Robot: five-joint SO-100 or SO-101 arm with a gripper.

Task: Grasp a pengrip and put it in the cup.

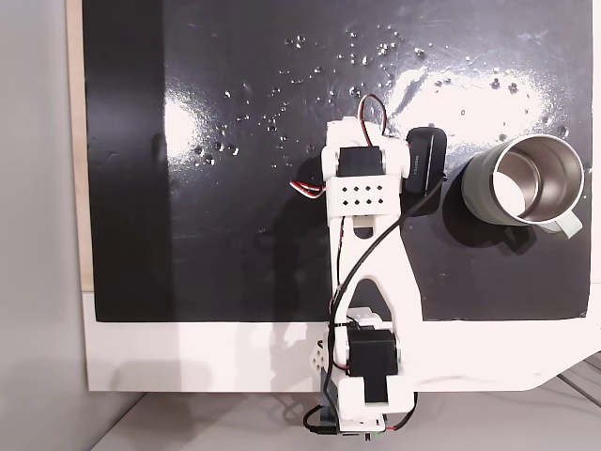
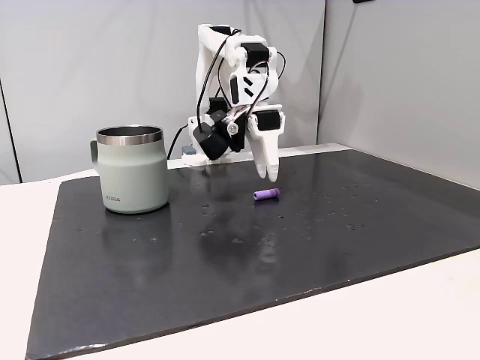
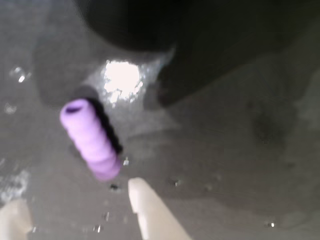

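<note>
The purple ribbed pengrip (image 2: 266, 195) lies on its side on the black mat, well to the right of the cup in a fixed view. In the wrist view the pengrip (image 3: 90, 140) sits just beyond the gap between my two pale fingertips. My gripper (image 2: 268, 180) points down, its tips hovering just above and behind the pengrip; the gripper (image 3: 75, 195) is open and nothing is between its fingers. The cup (image 2: 133, 169), pale grey-green with a steel inside, stands upright; from above the cup (image 1: 521, 183) is at the right, its handle at the lower right.
A black glossy mat (image 1: 235, 235) covers the table, speckled with small bright spots and glare. The white arm (image 1: 366, 235) reaches across the mat's middle in the view from above. A pale table edge (image 2: 420, 300) borders the mat.
</note>
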